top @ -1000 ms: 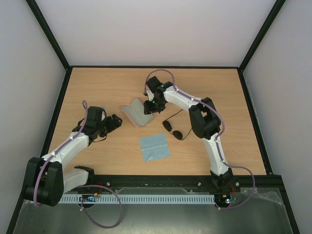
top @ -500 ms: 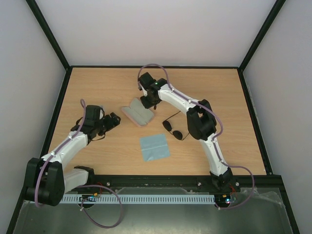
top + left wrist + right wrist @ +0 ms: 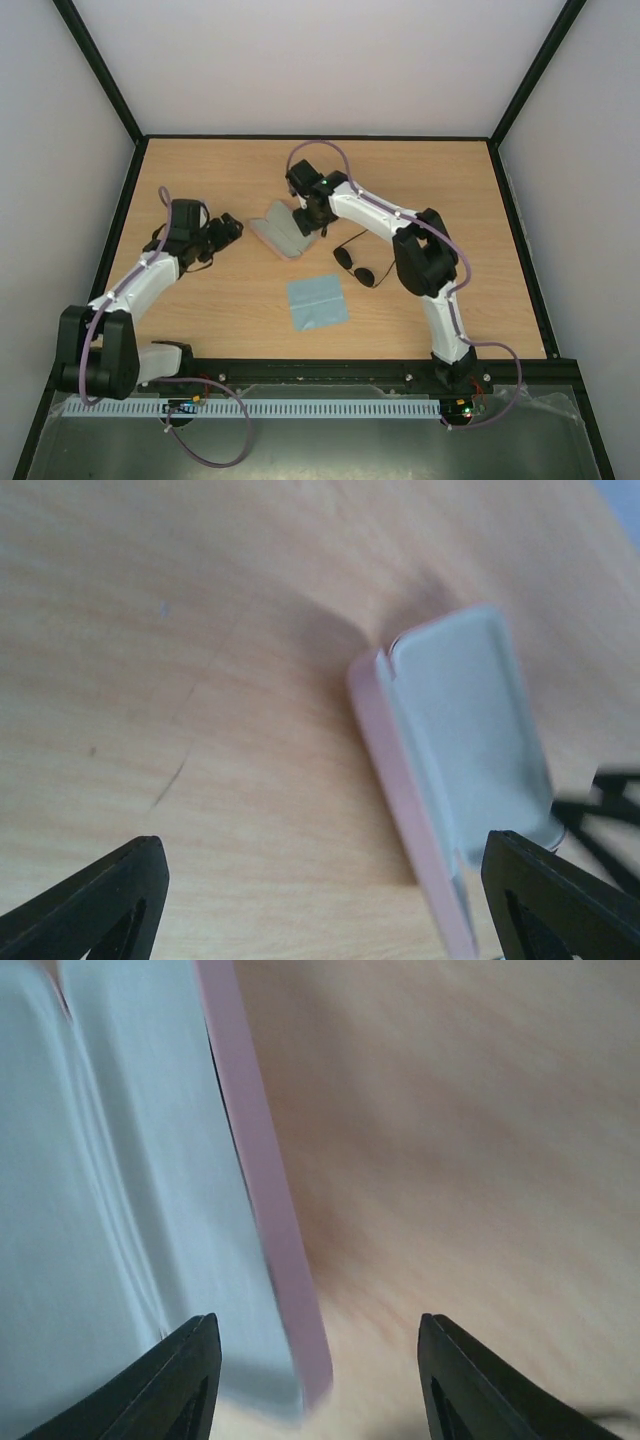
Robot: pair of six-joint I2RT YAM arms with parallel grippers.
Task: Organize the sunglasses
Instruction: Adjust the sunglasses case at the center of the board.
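The sunglasses, dark oval lenses on a thin wire frame, lie on the table right of centre, arms pointing toward the back. The pink case lies open beside them to the left, its pale grey lining up. It also shows in the left wrist view and the right wrist view. My right gripper is open just over the case's right end, its jaws astride the pink rim. My left gripper is open and empty, left of the case and pointing at it.
A light blue square cloth lies flat in front of the sunglasses. The wooden table is walled by a black frame. The right arm's links arch over the area right of the sunglasses.
My left gripper has moved back and a little away from the case. My right gripper swung back-left off the case's right end, then returned to it. The case's lid lies lower and more open.
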